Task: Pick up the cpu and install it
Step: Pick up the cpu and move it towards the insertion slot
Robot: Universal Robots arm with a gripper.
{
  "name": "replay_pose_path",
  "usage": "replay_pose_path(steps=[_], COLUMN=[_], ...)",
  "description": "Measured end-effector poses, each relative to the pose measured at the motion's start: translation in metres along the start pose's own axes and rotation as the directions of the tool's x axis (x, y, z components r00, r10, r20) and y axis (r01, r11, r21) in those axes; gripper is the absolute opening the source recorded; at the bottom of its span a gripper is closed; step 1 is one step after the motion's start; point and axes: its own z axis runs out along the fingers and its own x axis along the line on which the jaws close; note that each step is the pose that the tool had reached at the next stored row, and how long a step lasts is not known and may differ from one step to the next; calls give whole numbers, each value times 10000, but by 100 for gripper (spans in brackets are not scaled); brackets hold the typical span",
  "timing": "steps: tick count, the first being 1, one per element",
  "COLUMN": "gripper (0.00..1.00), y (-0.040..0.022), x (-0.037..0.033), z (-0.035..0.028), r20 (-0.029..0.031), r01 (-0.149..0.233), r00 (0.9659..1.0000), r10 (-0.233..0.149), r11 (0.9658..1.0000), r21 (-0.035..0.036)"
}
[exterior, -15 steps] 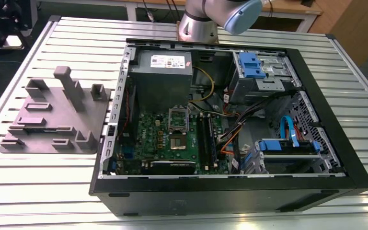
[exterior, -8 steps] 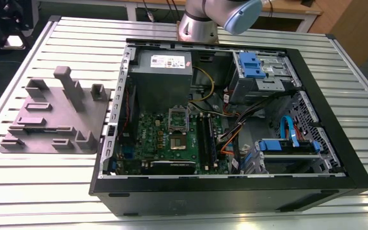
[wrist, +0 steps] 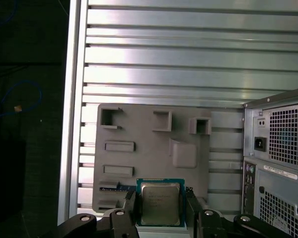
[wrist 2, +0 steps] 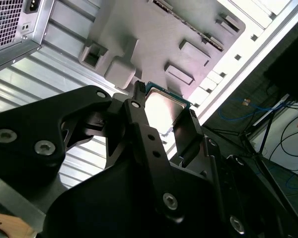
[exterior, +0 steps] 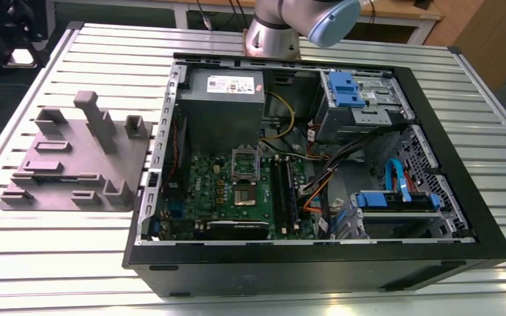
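Observation:
The cpu [wrist: 160, 203] is a small square chip with a silvery top and a green rim. It sits between the two black fingers [wrist: 130, 210] of my gripper [wrist: 160, 210], which is shut on it by two opposite edges. In the second wrist view the cpu [wrist 2: 164, 110] again sits clamped in the gripper [wrist 2: 164, 119], well above the grey fixture plate [wrist 2: 154, 34]. In the exterior view the motherboard [exterior: 222, 191] lies inside the open computer case [exterior: 323, 263]. Its silver socket frame [exterior: 246, 160] stands flipped open above the socket [exterior: 242, 195].
The grey fixture plate [exterior: 73, 161] with upright blocks and pockets lies on the slatted aluminium table [exterior: 51, 250], at the exterior view's left of the case. A grey power supply [exterior: 222, 99], cables and blue drive brackets [exterior: 394, 201] crowd the case. The arm's base [exterior: 275, 33] stands behind it.

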Motion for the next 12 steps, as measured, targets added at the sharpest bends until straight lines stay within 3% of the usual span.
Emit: replay_pose_path(steps=[12], gripper=[47], y=[-1], x=[-31], z=[0], r20=[1], r01=[0], r00=[10000], r10=[0], r11=[10000], r21=[-1])
